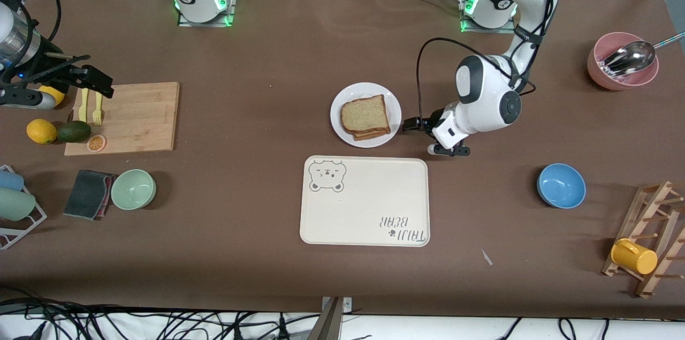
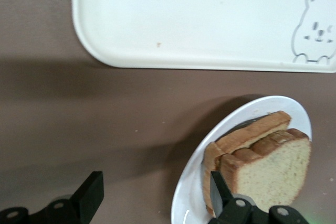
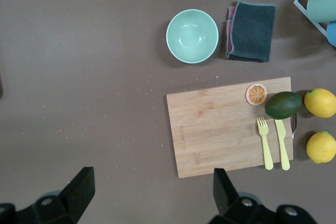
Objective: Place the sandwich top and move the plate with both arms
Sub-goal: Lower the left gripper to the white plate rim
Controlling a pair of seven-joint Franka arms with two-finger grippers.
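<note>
The white plate (image 1: 342, 126) sits mid-table with the sandwich top (image 1: 364, 112), a light tan speckled slice, lying on a lower slice. My left gripper (image 1: 431, 137) hangs low at the plate's edge toward the left arm's end, open. In the left wrist view the left gripper (image 2: 155, 195) straddles the plate's rim (image 2: 184, 203): one fingertip (image 2: 219, 187) is over the plate beside the sandwich top (image 2: 273, 174), the other is over bare table. My right gripper (image 1: 93, 80) waits open above the cutting board's end, and the right wrist view shows it (image 3: 152, 190) holding nothing.
A cream bear-print tray (image 1: 365, 201) lies just nearer the camera than the plate. A blue bowl (image 1: 561, 185) and a pink bowl (image 1: 621, 67) with a ladle are toward the left arm's end. The cutting board (image 1: 136, 115), green bowl (image 1: 133, 189) and cloth (image 1: 88, 194) are toward the right arm's end.
</note>
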